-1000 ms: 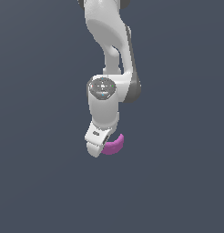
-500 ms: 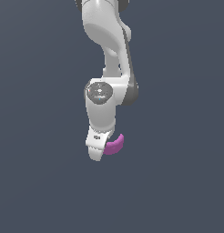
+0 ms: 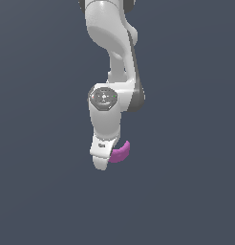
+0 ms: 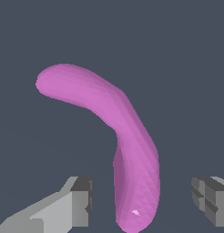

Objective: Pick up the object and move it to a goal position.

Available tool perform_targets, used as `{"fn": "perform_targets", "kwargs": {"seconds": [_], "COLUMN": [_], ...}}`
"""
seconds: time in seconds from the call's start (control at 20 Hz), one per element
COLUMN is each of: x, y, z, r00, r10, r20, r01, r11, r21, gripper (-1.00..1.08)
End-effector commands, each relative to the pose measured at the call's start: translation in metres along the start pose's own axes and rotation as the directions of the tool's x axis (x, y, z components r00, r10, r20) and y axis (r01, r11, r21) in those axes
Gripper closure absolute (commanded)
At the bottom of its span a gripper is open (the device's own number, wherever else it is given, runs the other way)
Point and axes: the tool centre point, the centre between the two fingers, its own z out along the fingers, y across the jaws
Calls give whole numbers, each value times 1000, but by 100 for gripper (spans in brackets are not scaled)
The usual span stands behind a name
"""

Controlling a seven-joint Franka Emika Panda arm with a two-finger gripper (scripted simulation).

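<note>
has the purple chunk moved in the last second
Cannot tell. In the exterior view the purple chunk sits at about the same spot in the frame, beside the gripper, and the plain backdrop offers no fixed landmark to judge against.

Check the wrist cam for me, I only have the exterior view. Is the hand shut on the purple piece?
Observer: No. In the wrist view the hand is open. Both fingers stand apart from the purple object, with background showing on each side.
Operator: Is it at least between them?
Observer: One blunt end lies between the fingers. The rest curves away out of the gap.
Operator: Centred?
Observer: Not quite. That end sits somewhat nearer one finger than the other.
</note>
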Motion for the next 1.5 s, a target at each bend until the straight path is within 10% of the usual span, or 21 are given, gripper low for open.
{"fn": "perform_targets", "kwargs": {"seconds": [0.0,0.35,0.4,1.45], "x": [0,0,0,-16], "y": [0,-1,-1,-2], "z": [6,28,28,-10], "r00": [1000,1000,1000,1000], "r10": [-1,-5,-5,-5], "r20": [0,0,0,0], "r01": [1,5,5,5], "r11": [1000,1000,1000,1000], "r21": [1,1,1,1], "gripper": [-60,-60,108,108]}}
